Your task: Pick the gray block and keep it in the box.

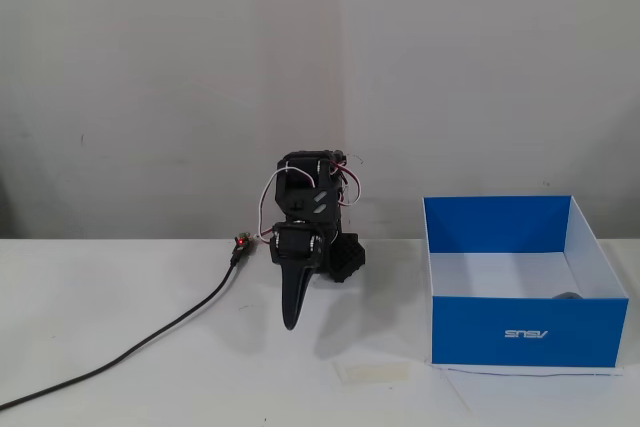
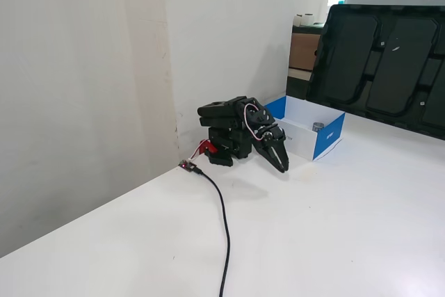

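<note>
Folding low over its own base, gripper (image 1: 291, 319) pointing down at the white table (image 1: 120, 327), fingers drawn together to a single tip, nothing held. Reads as a parked pose, judged from the tucked arm (image 1: 305, 202) and the empty jaws. Gray block (image 1: 568, 296) seen only as a dark sliver above the front wall of the box (image 1: 525, 332), so lying inside, close to that front wall and toward the right side; task judged effectively complete. Pale tape strip (image 1: 372, 372) flat on the table between gripper and box, touching neither. Black cable (image 1: 150, 332) trailing off to the lower left, clear of the box side. Open table all round the gripper tip; box walls well apart from it. Turning to the other fixed view: gripper (image 2: 281, 165) again closed to a point and empty, hovering near the table just beside the near corner of the box (image 2: 328, 140) (a gap shows, no contact). Gray block (image 2: 318, 126) resting on the white floor against the blue near wall. Black tray-like panel (image 2: 389, 67) standing behind the box, limiting room on that side; cable (image 2: 224, 220) running forward across otherwise bare table (image 2: 334, 241).
</note>
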{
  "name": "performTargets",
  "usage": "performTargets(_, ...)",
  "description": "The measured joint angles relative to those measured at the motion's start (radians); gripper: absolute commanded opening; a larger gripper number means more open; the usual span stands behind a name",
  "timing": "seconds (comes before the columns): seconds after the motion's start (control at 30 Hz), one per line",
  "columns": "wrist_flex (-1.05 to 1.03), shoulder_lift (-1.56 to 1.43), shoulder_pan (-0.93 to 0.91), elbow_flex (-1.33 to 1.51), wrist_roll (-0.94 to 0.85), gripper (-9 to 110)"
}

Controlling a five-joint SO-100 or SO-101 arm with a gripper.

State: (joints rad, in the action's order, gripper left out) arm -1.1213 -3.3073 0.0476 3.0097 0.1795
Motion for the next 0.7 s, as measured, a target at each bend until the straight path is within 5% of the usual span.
performTargets(0.7,0.000,0.000,-0.031,0.025,0.000,0)
